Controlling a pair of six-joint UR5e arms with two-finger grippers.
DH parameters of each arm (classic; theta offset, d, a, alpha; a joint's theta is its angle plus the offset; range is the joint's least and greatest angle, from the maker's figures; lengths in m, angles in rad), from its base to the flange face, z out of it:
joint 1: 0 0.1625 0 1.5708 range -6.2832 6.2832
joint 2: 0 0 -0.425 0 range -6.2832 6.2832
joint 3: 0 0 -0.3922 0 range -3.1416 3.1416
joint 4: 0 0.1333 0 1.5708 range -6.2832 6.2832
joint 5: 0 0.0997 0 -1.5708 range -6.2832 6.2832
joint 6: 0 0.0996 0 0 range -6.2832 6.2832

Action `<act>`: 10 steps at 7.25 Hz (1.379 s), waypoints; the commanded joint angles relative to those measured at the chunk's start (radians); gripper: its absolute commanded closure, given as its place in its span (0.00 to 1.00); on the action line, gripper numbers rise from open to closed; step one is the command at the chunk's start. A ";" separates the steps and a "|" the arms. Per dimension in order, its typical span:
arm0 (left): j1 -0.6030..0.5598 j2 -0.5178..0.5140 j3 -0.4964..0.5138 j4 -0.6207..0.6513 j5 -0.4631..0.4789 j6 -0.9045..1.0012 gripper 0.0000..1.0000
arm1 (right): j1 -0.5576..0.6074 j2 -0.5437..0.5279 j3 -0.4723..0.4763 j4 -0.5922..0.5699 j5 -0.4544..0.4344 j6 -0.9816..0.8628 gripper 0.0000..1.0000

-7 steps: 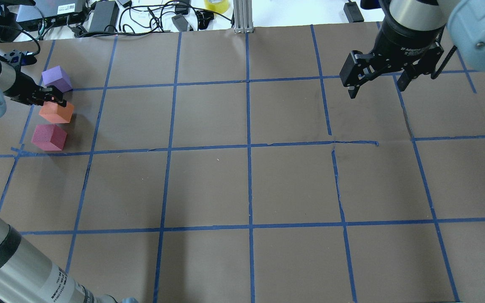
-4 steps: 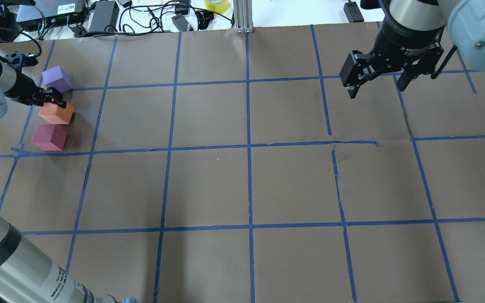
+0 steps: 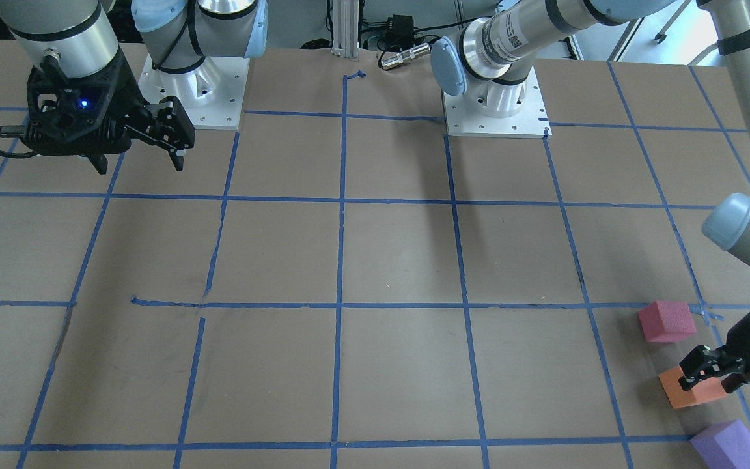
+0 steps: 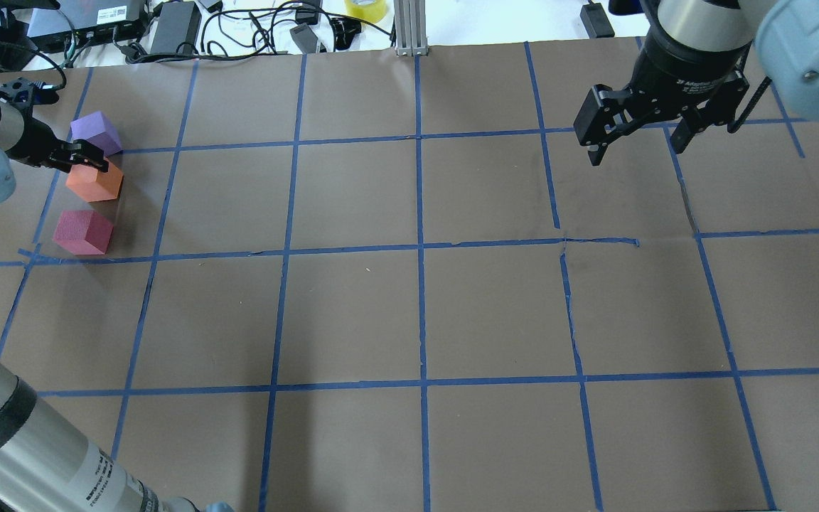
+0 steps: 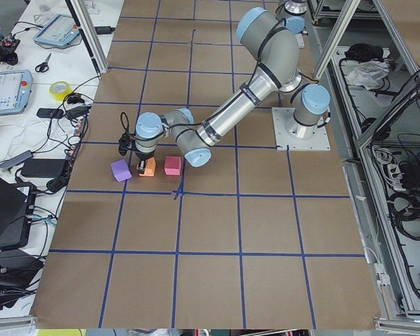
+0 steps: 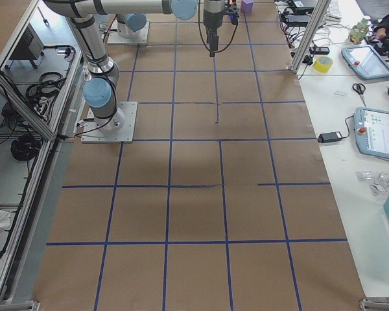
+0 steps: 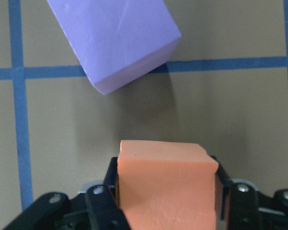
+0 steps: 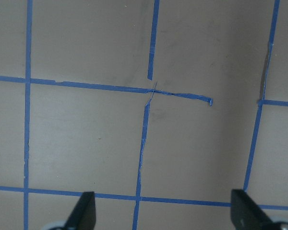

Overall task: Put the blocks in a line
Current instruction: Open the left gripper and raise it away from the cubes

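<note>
Left tool (image 7: 166, 178) opening around orange block (image 4: 97, 186), purple block (image 4: 97, 131) just ahead; right tool (image 4: 635, 151) wide, well apart.

Brown paper (image 4: 352, 313) covers the table, marked into squares by a grid of blue tape (image 4: 421, 313). Right of centre, one tape strip (image 4: 598, 242) is wrinkled and ends short. Along the far edge lie black cables (image 4: 239, 32) and a power brick (image 4: 175, 27), with a yellow tape roll (image 4: 366, 8) near an aluminium post (image 4: 409, 28). On the white bench beyond rest a touchscreen pendant (image 6: 378, 133) and scissors (image 6: 358, 89).
</note>
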 commanded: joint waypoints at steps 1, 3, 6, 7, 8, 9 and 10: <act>-0.002 0.010 -0.009 0.003 0.000 -0.005 0.00 | -0.001 -0.001 0.000 0.003 -0.006 -0.008 0.00; -0.014 0.077 0.002 -0.142 0.000 -0.009 0.00 | 0.001 0.002 0.000 -0.003 -0.135 0.005 0.00; -0.070 0.284 0.005 -0.426 0.023 -0.020 0.00 | -0.002 -0.001 0.000 -0.006 -0.118 0.000 0.00; -0.119 0.359 0.006 -0.518 0.058 -0.064 0.00 | 0.001 -0.006 0.000 -0.005 -0.117 0.002 0.00; -0.186 0.424 0.018 -0.574 0.087 -0.133 0.00 | 0.001 -0.007 0.000 -0.002 -0.106 0.003 0.00; -0.277 0.470 0.037 -0.632 0.124 -0.283 0.00 | 0.001 -0.006 0.003 0.001 -0.042 0.003 0.00; -0.381 0.499 0.058 -0.651 0.118 -0.383 0.00 | 0.001 -0.007 0.003 0.009 -0.039 0.003 0.00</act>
